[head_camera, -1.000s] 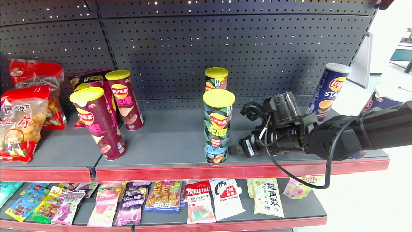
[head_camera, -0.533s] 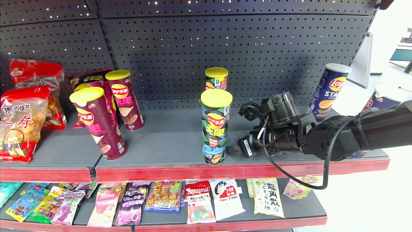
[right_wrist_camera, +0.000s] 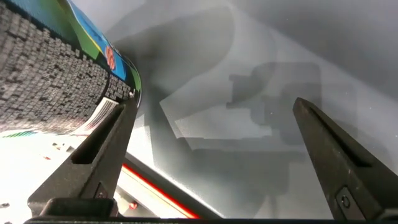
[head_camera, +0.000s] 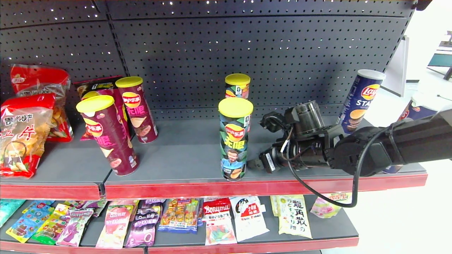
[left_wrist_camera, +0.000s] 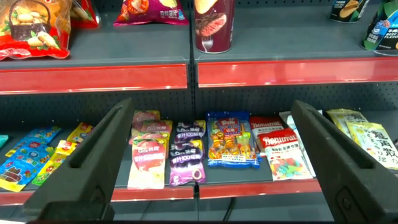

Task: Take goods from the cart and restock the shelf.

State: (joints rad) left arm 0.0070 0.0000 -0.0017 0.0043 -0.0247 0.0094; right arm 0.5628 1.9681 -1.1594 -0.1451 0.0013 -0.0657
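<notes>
Right now the green chip can (head_camera: 234, 141) is standing upright near the red front lip (head_camera: 169, 189) of the upper shelf board (head_camera: 190, 151), its yellow lid facing up. Just to the right of this can's base, the right pincer (head_camera: 252, 164) is hovering low over the board with its arm stretching away to the right. In the right wrist view, the right pincer (right_wrist_camera: 212, 106) is holding its two fingers spread wide with bare grey board between them. The green chip can (right_wrist_camera: 56, 74) is sitting outside that gap, right beside one finger (right_wrist_camera: 102, 146); whether they are touching I cannot tell. Directly behind the green chip can, a second green can (head_camera: 237, 85) is standing close to the pegboard back (head_camera: 268, 53). Well to the left of the green chip can, two maroon cans are standing upright: one (head_camera: 107, 135) near the front lip and one (head_camera: 136, 109) farther back. Beyond them, farther to the left, red chip bags (head_camera: 24, 134) are lying against the back. To the right of the green chip can, past the right arm, a blue can (head_camera: 361, 100) is standing at the end of the board. Below the green chip can, flat sachets (head_camera: 219, 220) are lying in a row on the lower shelf (head_camera: 328, 225). The left pincer (left_wrist_camera: 211, 104) is being held below the level of the green chip can, facing those sachets (left_wrist_camera: 233, 140), with its fingers spread far apart and gripping nothing.
</notes>
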